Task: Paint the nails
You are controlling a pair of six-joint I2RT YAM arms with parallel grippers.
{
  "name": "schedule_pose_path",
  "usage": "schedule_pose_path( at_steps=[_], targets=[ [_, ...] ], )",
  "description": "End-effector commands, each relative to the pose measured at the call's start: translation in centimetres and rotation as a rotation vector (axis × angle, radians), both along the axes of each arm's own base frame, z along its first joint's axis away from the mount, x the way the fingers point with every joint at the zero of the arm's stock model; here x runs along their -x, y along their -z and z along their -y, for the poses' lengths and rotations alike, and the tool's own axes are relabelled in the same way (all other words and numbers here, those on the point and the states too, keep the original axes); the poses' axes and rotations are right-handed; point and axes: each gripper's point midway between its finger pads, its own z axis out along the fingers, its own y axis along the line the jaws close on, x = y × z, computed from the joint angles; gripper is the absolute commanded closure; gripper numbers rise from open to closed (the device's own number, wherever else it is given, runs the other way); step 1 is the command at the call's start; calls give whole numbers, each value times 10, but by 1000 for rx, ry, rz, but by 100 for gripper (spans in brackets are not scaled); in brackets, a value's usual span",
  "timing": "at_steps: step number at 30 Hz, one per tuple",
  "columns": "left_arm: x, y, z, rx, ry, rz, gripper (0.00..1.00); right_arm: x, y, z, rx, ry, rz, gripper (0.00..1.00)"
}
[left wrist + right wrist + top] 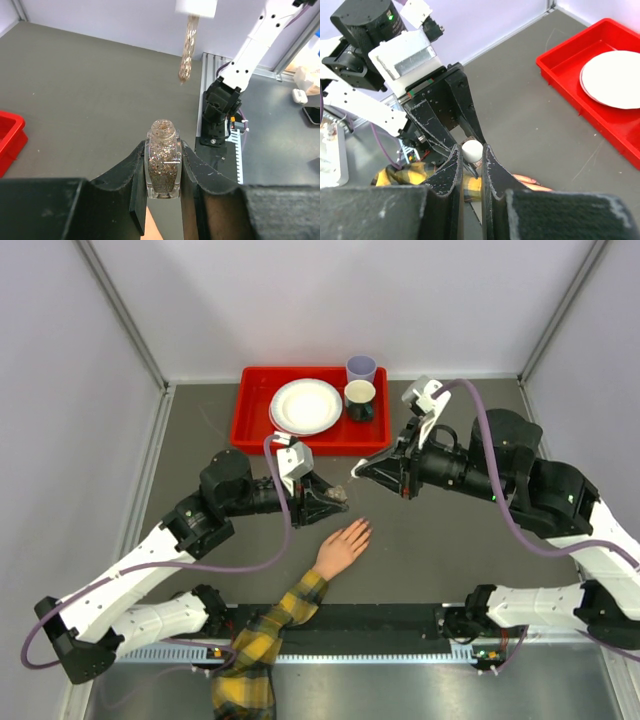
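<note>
- Left gripper (pixel 337 498) is pinching a small clear bottle (pixel 162 162) between both fingers. The bottle is standing upright with its neck open, and glitter polish is showing inside.
- Plaid sleeve (pixel 265 632) is coming in from the near edge and running up and to the right across the table (pixel 450 550).
- Mannequin hand (pixel 343 545) is lying flat on the table between the two arms, just nearer the bases than the left gripper's tip.
- Nails (pixel 365 529) are sitting at the fingertips, pointing toward the far right, far below both gripper tips and touching neither. They are too small to tell if any paint is on them.
- Red tray (pixel 250 415) is sitting at the far side, well apart from the hand. It is holding a white plate (pixel 305 405), with a dark cup (pixel 360 400) and a lavender cup (pixel 361 368) to the plate's right.
- Right gripper (pixel 471 152) is clamping a white cap (pixel 472 149), with its fingers pressed tight on it.
- Brush (pixel 187 50) is hanging down from the cap, coated in glitter. It is hovering above the bottle's neck and apart from it.
</note>
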Motion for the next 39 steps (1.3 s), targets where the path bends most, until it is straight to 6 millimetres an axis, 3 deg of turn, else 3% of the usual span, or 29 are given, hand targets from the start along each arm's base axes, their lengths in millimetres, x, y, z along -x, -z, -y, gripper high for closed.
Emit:
schedule_pose_path(
  at_steps=[1,5,8,9,11,12,13,14,15,17,18,22,23,26,29,39],
  targets=[
    [-7,-4,-1,16,-36,53,100,-6,-20,11,-71,58,44,100],
    [-13,-3,-5,14,-76,70,100,-25,-13,28,-60,202,49,100],
    [-24,-5,-13,25,-162,95,100,-36,4,41,-41,294,42,100],
    [-31,-5,-19,30,-217,107,100,-39,21,41,-13,311,25,100],
    [-39,-8,-25,47,-275,127,100,-42,30,48,-28,342,10,100],
    [-40,-7,-28,49,-297,136,100,-46,51,47,5,356,-12,100],
    [-46,-7,-32,54,-337,140,100,-49,59,50,10,372,-18,100],
    [-48,-10,-33,68,-350,151,100,-50,64,50,-3,379,-28,100],
    [-49,-10,-35,74,-362,155,100,-51,83,50,21,384,-45,100],
    [-53,-17,-39,104,-396,170,100,-54,94,48,1,386,-56,100],
    [-54,-14,-40,103,-407,168,100,-53,116,49,27,386,-71,100],
    [-60,-11,-43,113,-444,173,100,-56,155,43,15,376,-95,100],
    [-61,-9,-43,108,-445,174,100,-56,176,43,38,378,-112,100],
    [-65,-3,-41,91,-452,169,100,-58,187,39,21,377,-112,100],
    [-70,1,-39,80,-463,174,100,-59,215,35,57,372,-144,100],
    [-80,9,-32,65,-476,178,100,-61,261,27,101,362,-190,100]
  ],
)
